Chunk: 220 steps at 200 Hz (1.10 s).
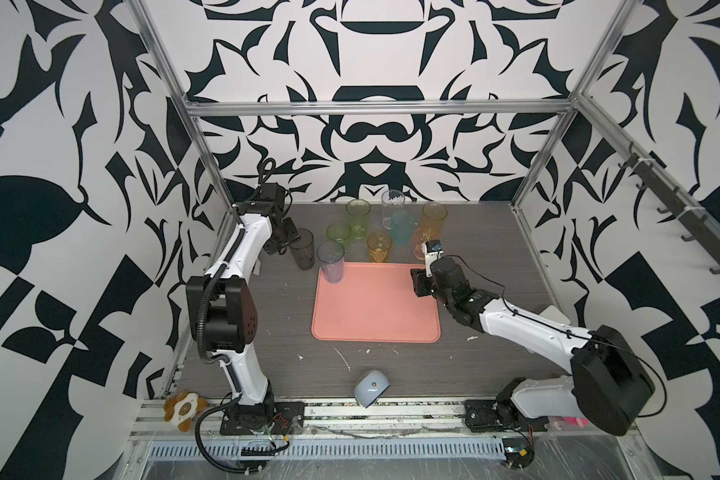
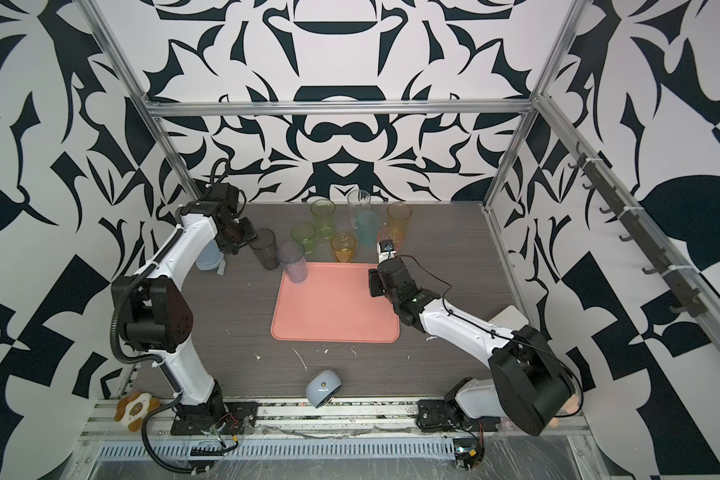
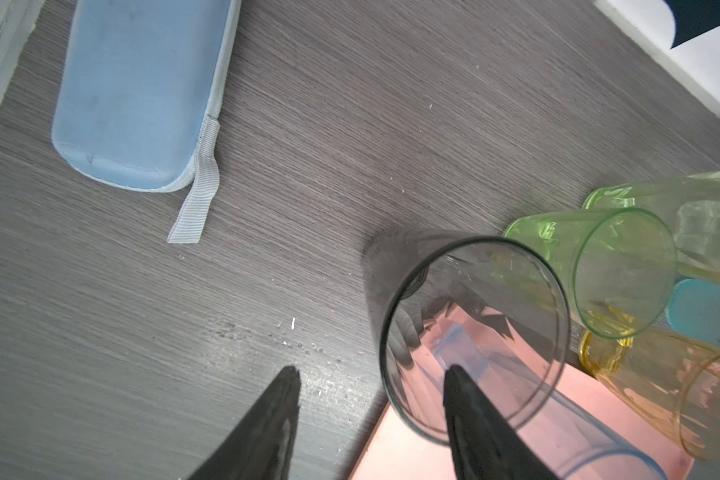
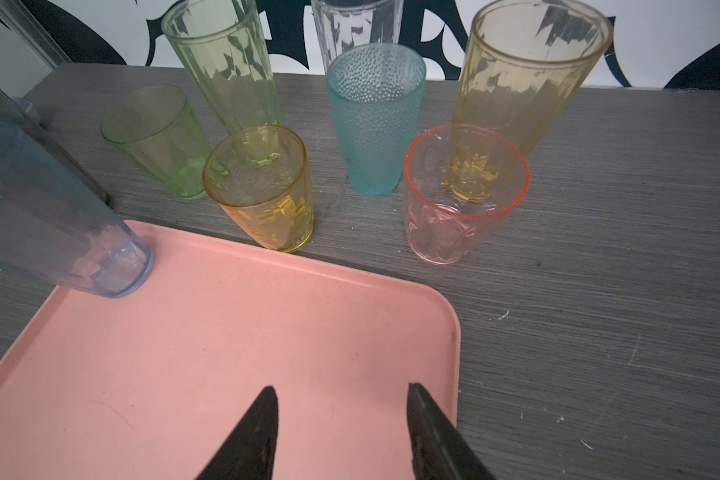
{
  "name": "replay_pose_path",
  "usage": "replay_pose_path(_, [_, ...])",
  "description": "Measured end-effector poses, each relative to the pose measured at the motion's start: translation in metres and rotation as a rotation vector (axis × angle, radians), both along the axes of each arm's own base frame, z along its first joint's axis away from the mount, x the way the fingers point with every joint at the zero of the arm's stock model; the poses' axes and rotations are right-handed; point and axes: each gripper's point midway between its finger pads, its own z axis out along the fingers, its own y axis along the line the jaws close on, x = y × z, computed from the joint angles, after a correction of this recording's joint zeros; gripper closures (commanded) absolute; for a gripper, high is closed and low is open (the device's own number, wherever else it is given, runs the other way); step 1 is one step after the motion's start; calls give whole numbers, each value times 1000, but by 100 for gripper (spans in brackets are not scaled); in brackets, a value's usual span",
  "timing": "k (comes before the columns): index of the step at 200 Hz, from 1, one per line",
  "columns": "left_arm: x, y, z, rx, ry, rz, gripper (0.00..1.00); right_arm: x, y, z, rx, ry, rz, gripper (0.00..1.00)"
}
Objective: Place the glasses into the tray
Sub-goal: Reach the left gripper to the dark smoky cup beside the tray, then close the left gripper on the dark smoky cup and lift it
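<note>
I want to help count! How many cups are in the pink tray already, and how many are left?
One is done: the blue glass stands in a corner of the pink tray. The left tool is open at the grey glass, not gripping it. The right tool hangs open and empty over the tray. Eight glasses, grey included, stand outside.

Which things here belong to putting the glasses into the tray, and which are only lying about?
Job: tray; grey glass, blue glass, short green glass, tall green glass, amber glass, teal glass, clear glass, orange glass, pink glass.
Lying about: blue case, mouse-like object, toy, white box.
</note>
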Motion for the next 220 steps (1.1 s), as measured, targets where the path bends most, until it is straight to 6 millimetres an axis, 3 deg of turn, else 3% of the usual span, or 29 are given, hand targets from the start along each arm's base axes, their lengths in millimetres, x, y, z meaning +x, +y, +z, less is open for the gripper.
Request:
replay_pose_path(136, [5,2,-31,15,77,-9,63,0,0,-1,-2,4,0,48])
replay_pose_path(220, [6,5,-38,22,96,-11,77,0,0,-7,-12,18,1,48])
